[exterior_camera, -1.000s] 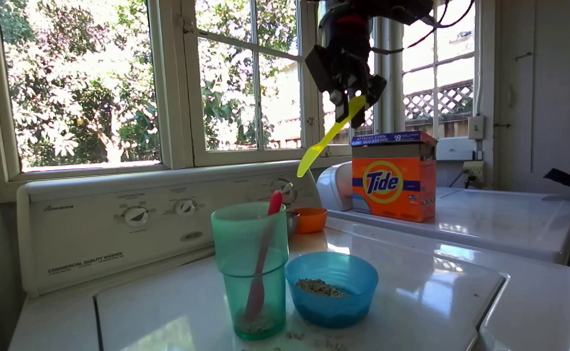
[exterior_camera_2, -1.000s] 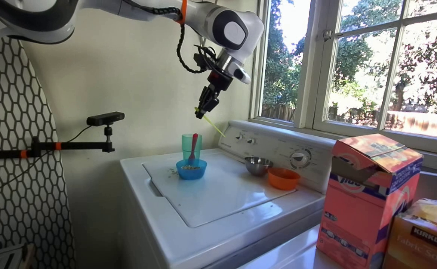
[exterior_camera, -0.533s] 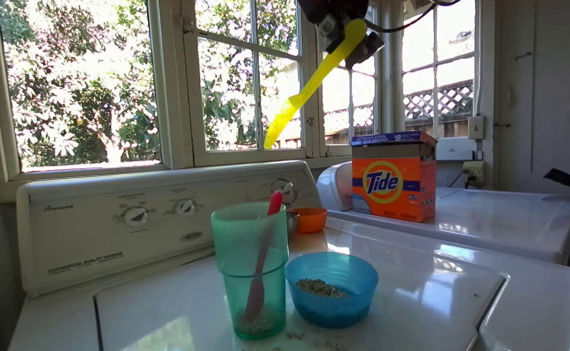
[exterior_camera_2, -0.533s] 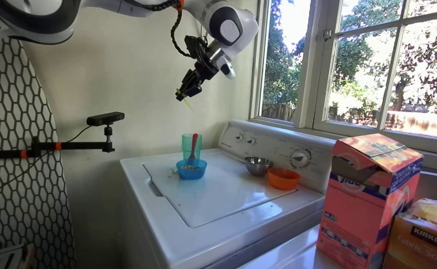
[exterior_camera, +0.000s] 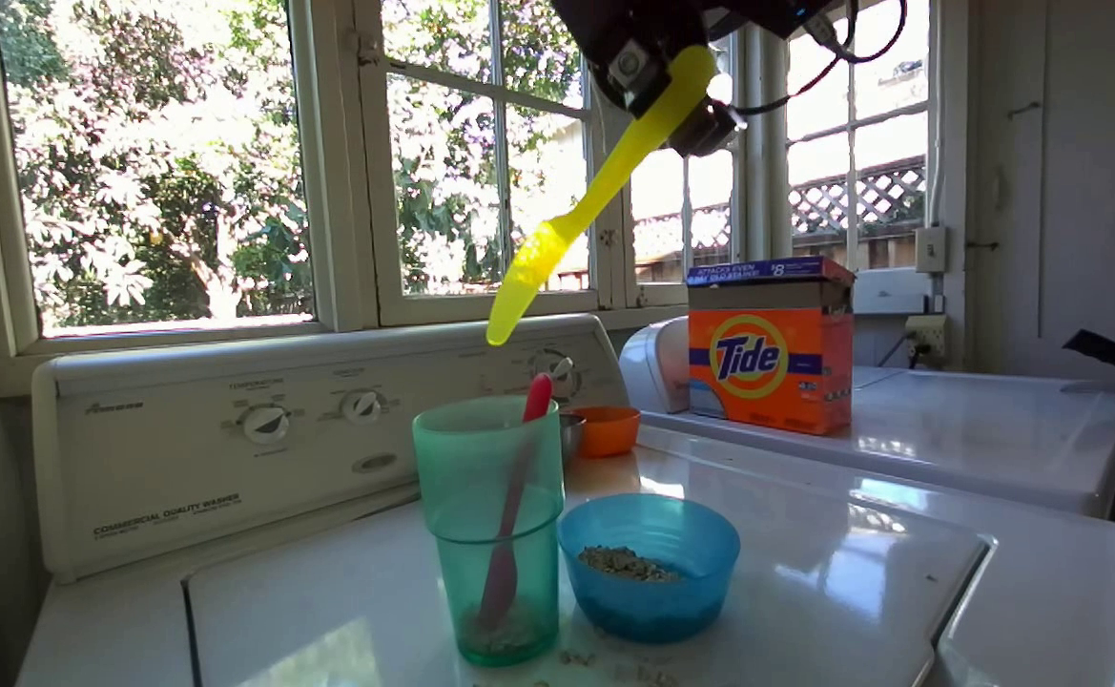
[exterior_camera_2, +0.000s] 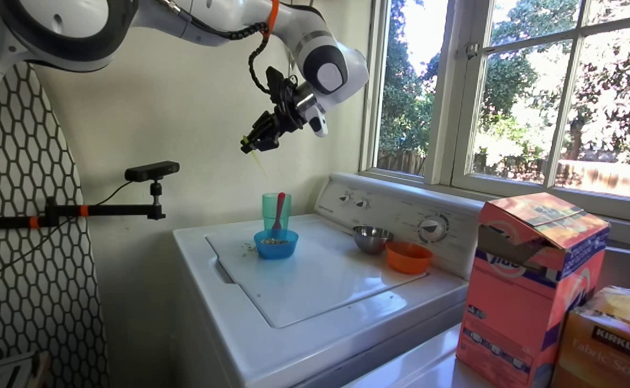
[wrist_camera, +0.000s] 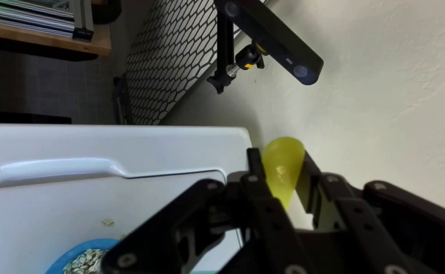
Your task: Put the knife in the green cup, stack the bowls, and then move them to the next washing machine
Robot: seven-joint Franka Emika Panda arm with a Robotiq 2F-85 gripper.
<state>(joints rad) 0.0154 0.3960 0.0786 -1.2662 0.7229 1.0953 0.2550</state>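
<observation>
— Which items show in some views only?

— The knife (exterior_camera: 607,183) is full length in an exterior view, slanting, blade tip lowest. Elsewhere it is partial: the wrist view shows its handle end, and in an exterior view the blade (exterior_camera_2: 258,164) is a faint streak.

— The bowls?

— In an exterior view the orange bowl (exterior_camera_2: 409,260) and metal bowl (exterior_camera_2: 369,245) sit side by side near the control panel (exterior_camera_2: 393,213). From where the green cup (exterior_camera: 462,458) stands in front, only an edge of the metal one shows. The blue bowl (exterior_camera: 648,615), holding flakes (exterior_camera: 626,563), is just beside the cup on the washer (exterior_camera_2: 315,291); the wrist view catches part of its rim.

— Anything single-view?

— Tiled floor (wrist_camera: 47,87), wrist view. Kirkland box (exterior_camera_2: 611,350), an exterior view. The Tide box (exterior_camera: 772,372) is in both exterior views, on the neighbouring machine (exterior_camera: 977,410).

— Arm pose?

— The arm (exterior_camera_2: 296,29) reaches in from the upper left of an exterior view, bends at the wrist, and points the gripper (exterior_camera_2: 245,144) obliquely downward.

— Grip?

— Clamped on the knife's handle, fingers (wrist_camera: 254,161) either side.

— Knife relative to cup?

— Apart from it, tip appearing above the rim in both exterior views; whether directly over it, I cannot tell. A pink utensil (exterior_camera: 539,389) leans inside the cup.
</observation>
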